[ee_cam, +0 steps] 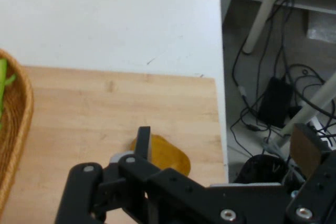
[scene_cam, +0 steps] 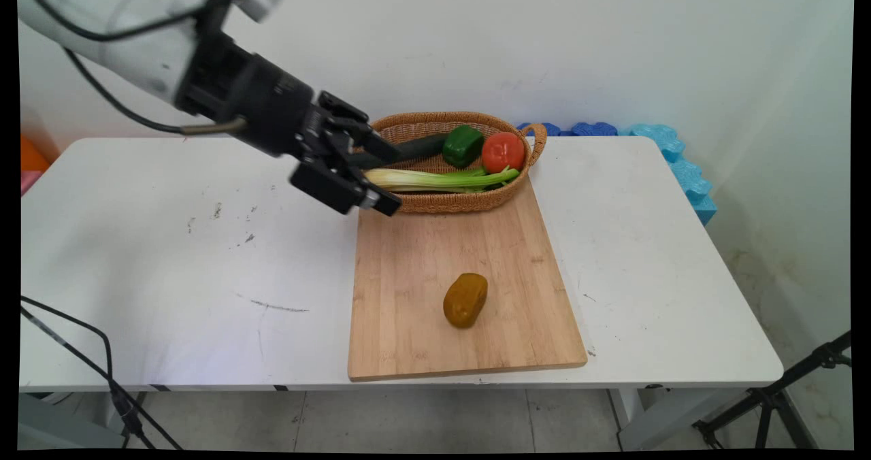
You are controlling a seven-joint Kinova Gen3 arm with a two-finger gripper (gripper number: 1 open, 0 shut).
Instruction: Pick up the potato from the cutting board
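My gripper (scene_cam: 384,181) hangs with its fingers spread wide and empty high above the table, well clear of the wicker basket (scene_cam: 476,201) and the celery (scene_cam: 442,179). The brown potato (scene_cam: 465,300) lies well apart, toward the table's near edge on the wooden cutting board (scene_cam: 408,324). Its long axis runs roughly from far edge to near edge, slightly tilted.

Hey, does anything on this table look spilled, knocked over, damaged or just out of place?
Nothing spilled or broken. The potato lies alone on the cutting board, apart from the vegetables in the basket. The table shows dark scuff marks.
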